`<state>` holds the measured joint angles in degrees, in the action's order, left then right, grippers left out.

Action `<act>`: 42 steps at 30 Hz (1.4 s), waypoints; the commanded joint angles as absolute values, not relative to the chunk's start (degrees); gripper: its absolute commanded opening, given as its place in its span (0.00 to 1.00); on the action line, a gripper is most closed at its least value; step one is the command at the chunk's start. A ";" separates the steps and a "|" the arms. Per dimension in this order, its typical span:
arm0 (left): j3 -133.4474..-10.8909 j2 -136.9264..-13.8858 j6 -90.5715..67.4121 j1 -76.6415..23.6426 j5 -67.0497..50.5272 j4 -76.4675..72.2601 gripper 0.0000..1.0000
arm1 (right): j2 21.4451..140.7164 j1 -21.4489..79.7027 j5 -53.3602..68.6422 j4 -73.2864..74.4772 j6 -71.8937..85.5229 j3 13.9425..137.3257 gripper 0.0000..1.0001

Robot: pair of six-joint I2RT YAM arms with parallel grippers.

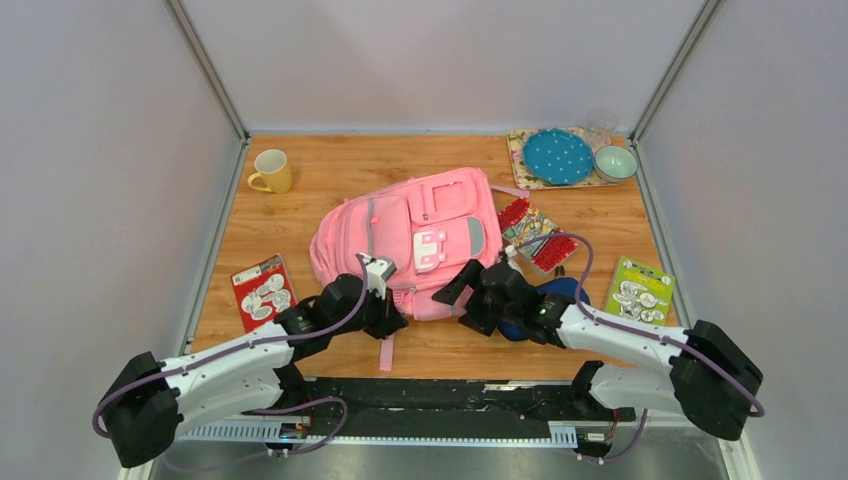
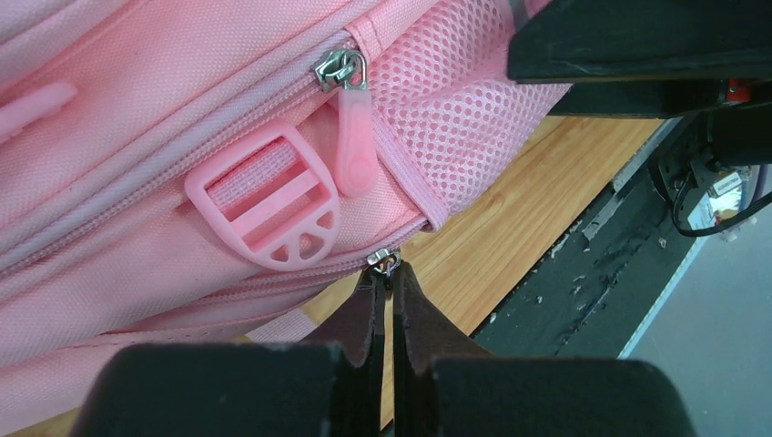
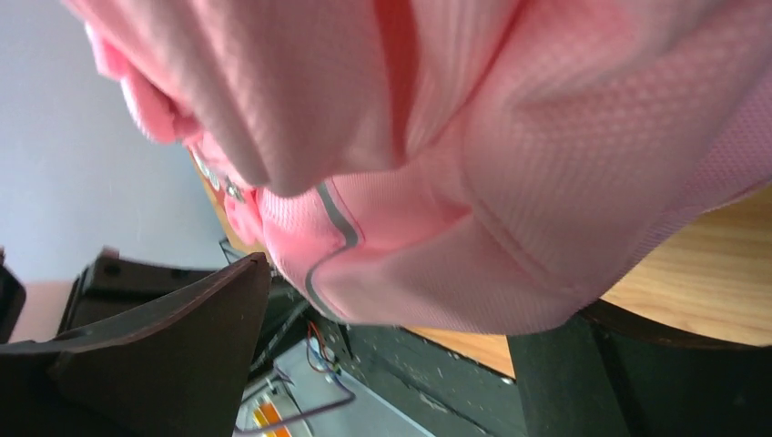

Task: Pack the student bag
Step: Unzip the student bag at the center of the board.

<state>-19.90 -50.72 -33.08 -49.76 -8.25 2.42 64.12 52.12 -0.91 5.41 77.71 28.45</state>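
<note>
finds the student bag [image 1: 420, 235] lying flat on the wooden table [image 1: 295, 218], straight ahead of both grippers and close against their tips. shows the left gripper [image 2: 386, 282] closed, its two fingers pressed together, with the tips right at a small metal zip slider [image 2: 386, 261] on the lower seam of the bag; cannot tell if a pull tab is pinched between them. puts a pink plastic buckle [image 2: 269, 205] and a pink zip pull [image 2: 353, 157] just beyond these tips, a little to the left, and a mesh pocket [image 2: 455, 100] beyond them to the right. shows the right gripper [image 3: 401, 305] wide open, fingers far apart, with a rounded corner of the bag and its grey strip [image 3: 339, 223] bulging into the space between them; cannot tell if the fabric touches either finger. has a navy pouch [image 1: 553, 290] under the right wrist, just behind that gripper, and a red patterned packet [image 1: 530, 235] ahead of it, beside the bag. notes a green card [image 1: 640, 290] well to the right of the right gripper, a red card [image 1: 263, 292] to the left of the left gripper, and a yellow mug [image 1: 272, 171] far ahead of the left one.
</note>
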 commanded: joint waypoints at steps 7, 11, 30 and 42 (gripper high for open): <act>-30.24 -51.68 -33.32 -50.36 -14.15 8.00 0.00 | 66.55 53.70 -6.74 9.32 83.68 38.58 0.17; -24.80 -49.40 -30.59 -50.36 -15.64 4.84 0.00 | 65.13 53.88 -12.38 10.02 71.92 39.81 0.00; -19.95 -35.16 -30.58 -50.27 -6.32 24.71 0.00 | 72.85 31.29 4.38 18.72 45.73 54.47 0.00; -21.44 -39.55 -35.42 -50.27 -10.72 12.66 0.00 | 55.77 31.99 11.25 17.59 55.79 38.16 0.82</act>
<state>-19.42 -38.94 -33.63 -49.87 -7.27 16.97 68.10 31.55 11.49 22.70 49.54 46.09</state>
